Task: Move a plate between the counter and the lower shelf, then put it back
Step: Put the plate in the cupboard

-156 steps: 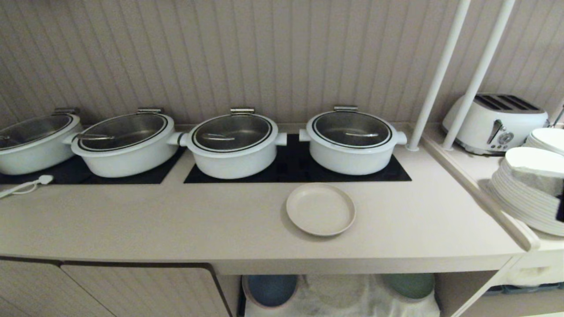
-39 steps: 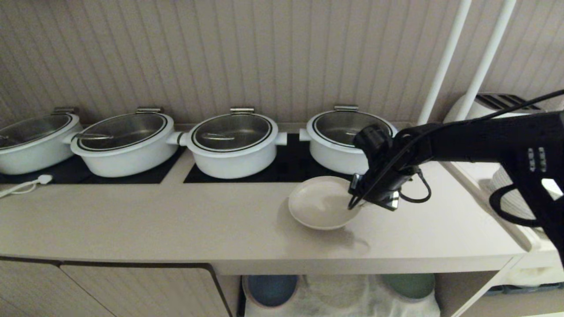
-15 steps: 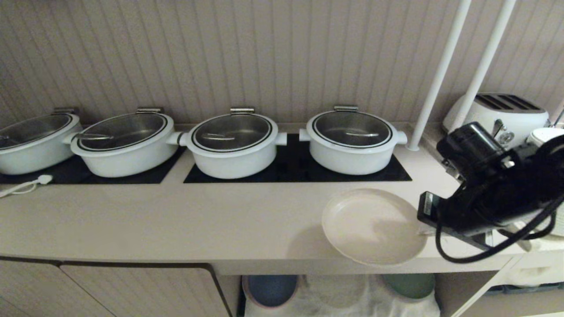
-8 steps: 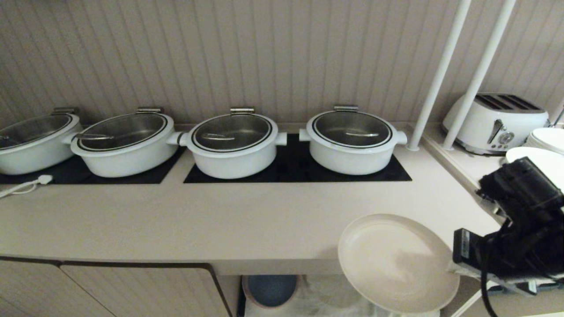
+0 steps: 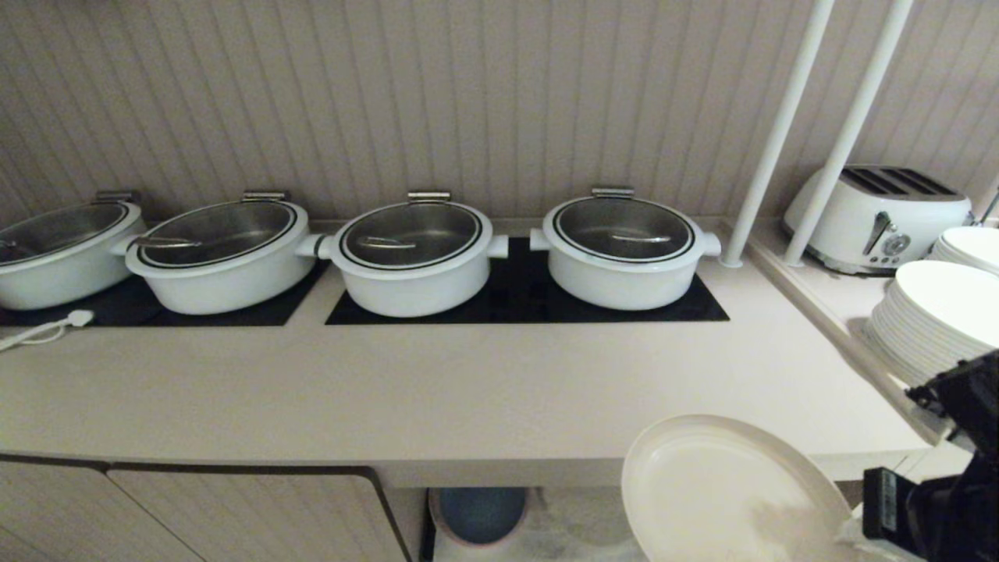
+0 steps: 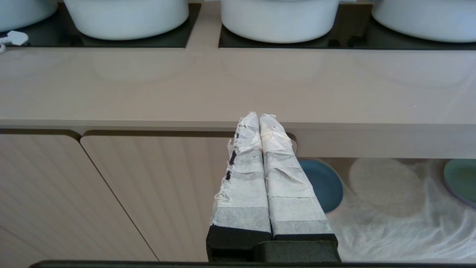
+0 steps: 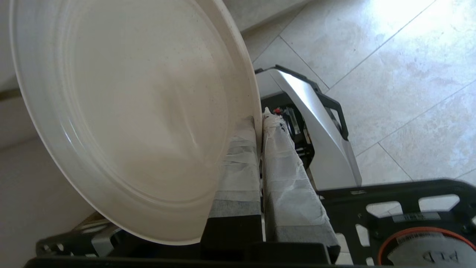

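Counter (image 5: pixel 437 398) bare ahead; my right gripper (image 7: pixel 260 119) clamped on plate (image 5: pixel 726 492) rim, plate leftward of it, past counter edge. Lower shelf (image 5: pixel 570 531) below-left. Left gripper (image 6: pixel 259 118) closed, parked.

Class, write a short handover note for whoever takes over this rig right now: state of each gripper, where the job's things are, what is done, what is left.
Right gripper: shut on the rim of the round cream-beige plate, holding it in the air in front of the long beige counter, near its right end.
Left gripper: shut, empty, parked in front of the ribbed cabinet door.
Lower shelf: blue plate at left, green plate at right, pale round thing in the middle.
Done: plate picked up off the counter.
Left: set it on the shelf, then return it to the counter.
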